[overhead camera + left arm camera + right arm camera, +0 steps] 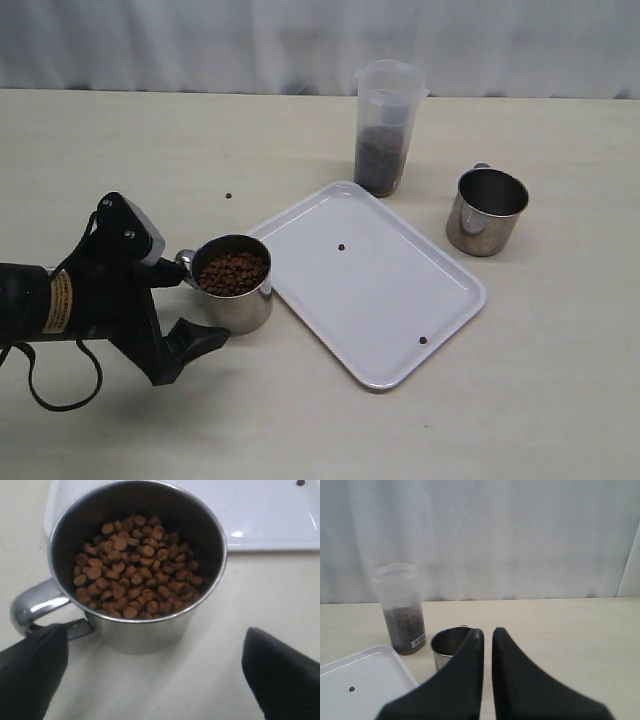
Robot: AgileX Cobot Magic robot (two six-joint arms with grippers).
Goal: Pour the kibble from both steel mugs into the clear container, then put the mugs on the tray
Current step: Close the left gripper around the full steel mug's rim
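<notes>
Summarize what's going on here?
The left end effector is open, straddling a steel mug full of kibble on the table beside the white tray. The other steel mug stands empty across the tray. The clear container is partly filled with kibble. The right end effector is shut, empty. Neither mug is on the tray.
</notes>
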